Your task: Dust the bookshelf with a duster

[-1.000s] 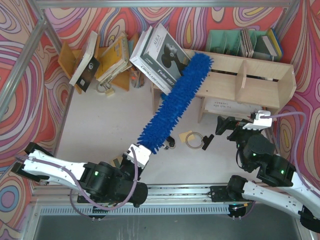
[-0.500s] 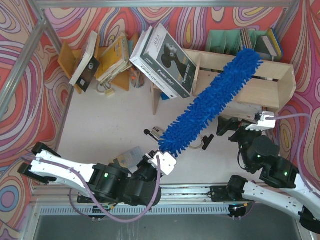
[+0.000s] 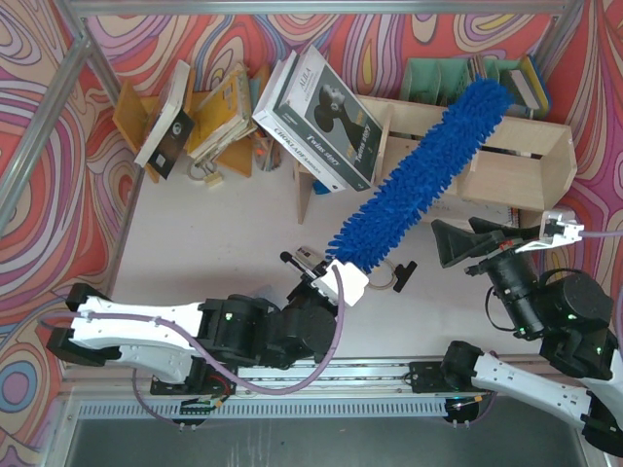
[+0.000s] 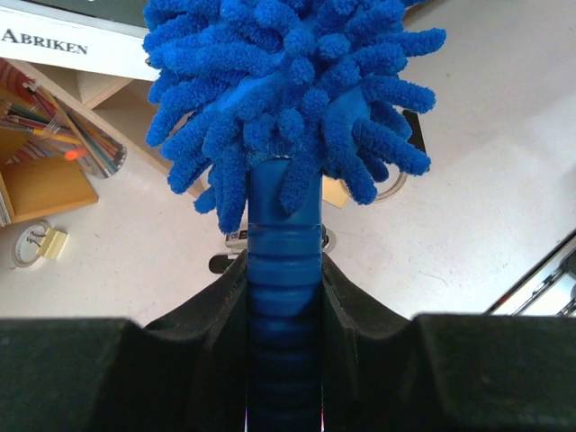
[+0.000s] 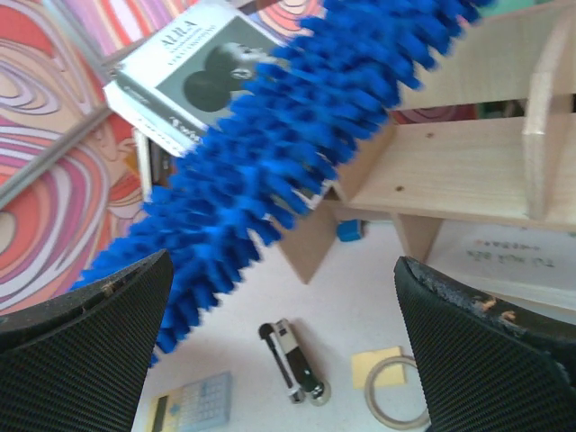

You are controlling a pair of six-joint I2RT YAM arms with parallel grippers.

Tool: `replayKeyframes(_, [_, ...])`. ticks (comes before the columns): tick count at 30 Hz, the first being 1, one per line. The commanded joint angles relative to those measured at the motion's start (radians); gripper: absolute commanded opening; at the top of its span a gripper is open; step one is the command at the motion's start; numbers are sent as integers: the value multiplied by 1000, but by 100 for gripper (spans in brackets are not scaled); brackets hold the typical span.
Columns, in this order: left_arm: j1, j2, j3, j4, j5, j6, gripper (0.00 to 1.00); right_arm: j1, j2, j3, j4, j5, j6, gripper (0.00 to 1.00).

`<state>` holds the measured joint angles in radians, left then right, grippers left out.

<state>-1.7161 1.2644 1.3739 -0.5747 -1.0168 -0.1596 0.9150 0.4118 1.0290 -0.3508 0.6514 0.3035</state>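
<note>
Grip: left gripper (image 4: 283, 288) clamps fluffy bright-blue chenille duster (image 3: 419, 177) by handle | brush slants over pale plywood bookshelf (image 3: 511, 175) | right gripper (image 5: 283, 270) spread wide, empty

Swirling red, pink, orange and purple wall panels (image 3: 39, 97) enclose a pale worktop (image 3: 214, 243), framed by aluminium bars (image 3: 292, 7). An orange-brown wooden book rack (image 3: 127, 112) stands back left, a mint-green file holder (image 3: 433, 80) back right, evenly lit.

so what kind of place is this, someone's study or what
Most likely a staged robot test cell, not a real study: swirl-patterned backdrop walls, a bare metal frame around the table, and a plywood bookshelf set out with books like props.
</note>
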Motion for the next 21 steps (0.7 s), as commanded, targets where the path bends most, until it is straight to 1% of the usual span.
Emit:
replayKeyframes(1, [30, 1, 22, 81, 72, 44, 0, -1, -6, -6, 96, -156, 14, 99])
replayKeyframes(3, [35, -4, 11, 114, 75, 68, 0, -1, -8, -36, 143, -177, 55, 99])
replayKeyframes(5, [36, -14, -10, 149, 111, 89, 0, -1, -3, -64, 183, -169, 108, 99])
replayKeyframes(11, [35, -58, -92, 280, 180, 115, 0, -1, 13, -127, 282, -52, 259, 99])
replayKeyframes(16, [35, -66, -141, 333, 262, 131, 0, -1, 38, -173, 400, -31, 261, 99])
replayKeyframes(20, [35, -81, -184, 394, 325, 145, 0, -1, 90, -163, 388, 6, 289, 99])
replayKeyframes(21, [35, -82, -191, 398, 325, 147, 0, -2, 102, -162, 387, 12, 296, 97])
